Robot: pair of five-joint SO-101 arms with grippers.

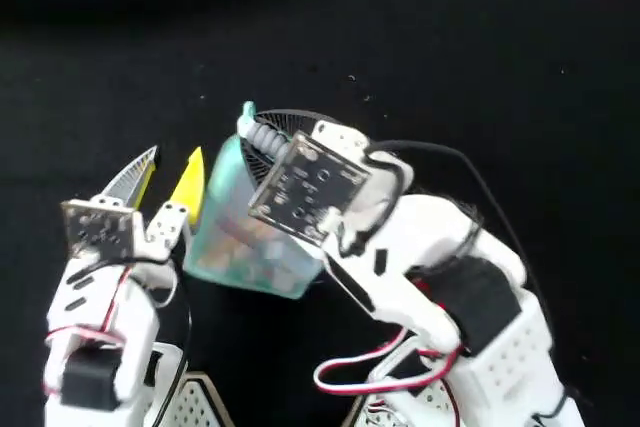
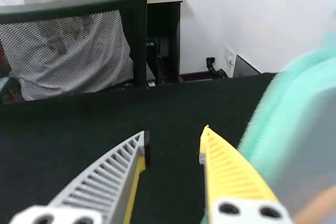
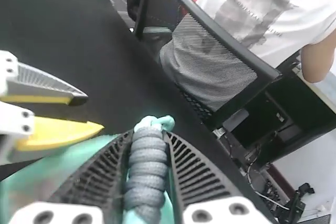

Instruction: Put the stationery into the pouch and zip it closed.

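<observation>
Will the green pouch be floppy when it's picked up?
Probably floppy: the pouch looks like thin, see-through plastic. Held by its cord in the right tool, it may sag or swing.

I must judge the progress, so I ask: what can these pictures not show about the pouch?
- Zip state: in the high view the right gripper and its arm cover the pouch top.
- Contents: high view, the cloudy wall leaves vague colours.
- Left wrist view: the edge cuts the pouch off.

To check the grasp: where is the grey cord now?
High view, centre: the grey cord sits between the right gripper's fingers, at the teal pouch's far end.
</observation>
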